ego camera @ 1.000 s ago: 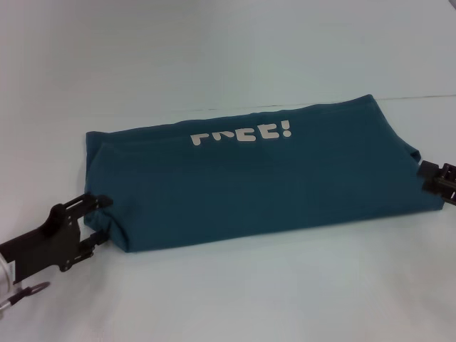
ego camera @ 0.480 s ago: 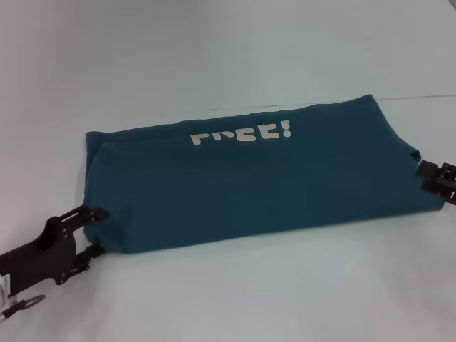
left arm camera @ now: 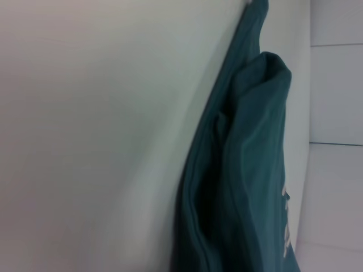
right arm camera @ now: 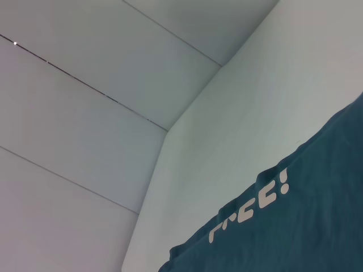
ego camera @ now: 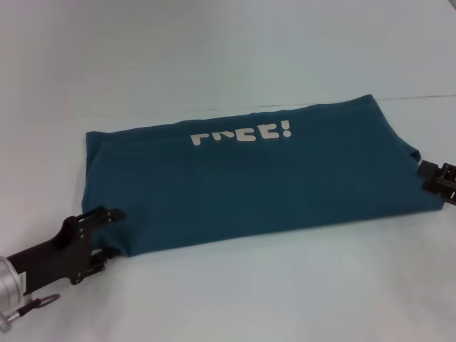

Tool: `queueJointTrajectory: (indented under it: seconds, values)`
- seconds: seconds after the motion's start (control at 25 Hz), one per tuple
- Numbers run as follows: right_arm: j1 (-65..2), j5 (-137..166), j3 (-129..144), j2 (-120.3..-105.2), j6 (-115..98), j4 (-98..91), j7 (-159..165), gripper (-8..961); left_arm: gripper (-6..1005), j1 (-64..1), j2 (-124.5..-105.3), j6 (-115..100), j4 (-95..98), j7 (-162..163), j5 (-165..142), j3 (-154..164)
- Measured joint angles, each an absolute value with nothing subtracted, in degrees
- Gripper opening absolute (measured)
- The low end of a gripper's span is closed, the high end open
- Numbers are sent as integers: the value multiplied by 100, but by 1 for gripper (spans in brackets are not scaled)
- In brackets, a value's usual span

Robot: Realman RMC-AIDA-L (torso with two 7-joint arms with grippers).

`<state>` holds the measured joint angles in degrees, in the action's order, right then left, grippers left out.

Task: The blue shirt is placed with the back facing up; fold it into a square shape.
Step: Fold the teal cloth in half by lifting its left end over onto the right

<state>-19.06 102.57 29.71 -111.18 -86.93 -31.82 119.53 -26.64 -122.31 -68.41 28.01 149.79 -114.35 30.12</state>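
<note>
1. The shirt point(ego camera: 249, 182) lies flat on the table point(ego camera: 228, 43), in the middle of the head view. It is already folded into a long band that runs from about 8 o'clock to about 2 o'clock.
2. The white lettering point(ego camera: 241, 134) shows on the upper layer, near the far long edge, at about 12 o'clock on the band. So a part of the front is turned up over the back.
3. The left wrist view shows stacked layers of cloth at the left end of the shirt point(left arm camera: 244, 170), so the lengthwise folds appear done.
4. The left gripper point(ego camera: 114, 231) is at the near left corner of the band, at about 8 o'clock. Its two fingers stand apart, one above the other, with the corner of the cloth at their tips; they are not pressed together on it.
5. The right gripper point(ego camera: 427, 177) is at the right short end, at about 3 o'clock. Only a small part of it shows at the frame edge, but its fingers are apart.
6. The judgement: the shape is a long rectangle, not a square. What remains is probably to bring one short end over toward the other.
</note>
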Motion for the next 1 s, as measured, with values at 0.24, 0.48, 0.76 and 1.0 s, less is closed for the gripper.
queueJointTrajectory:
  seconds: [0.24, 0.48, 0.76, 1.0]
  values:
    - [-1894, 10250, 2965, -11118, -8692, -3182, 11953, 655, 766, -2760, -12211, -6729, 2807, 14969, -11435, 3051]
    - [-1880, 10255, 2884, -11118, -8694, -3181, 11953, 654, 765, -2675, -12193, -6624, 2838, 14984, -11451, 3041]
    - [-1881, 10257, 2848, -11118, -8696, -3181, 11953, 654, 766, -2619, -12207, -6607, 2932, 14977, -11452, 3062]
    - [-1881, 10257, 2839, -11118, -8698, -3181, 11953, 654, 765, -2746, -12188, -6486, 2873, 14943, -11453, 3142]
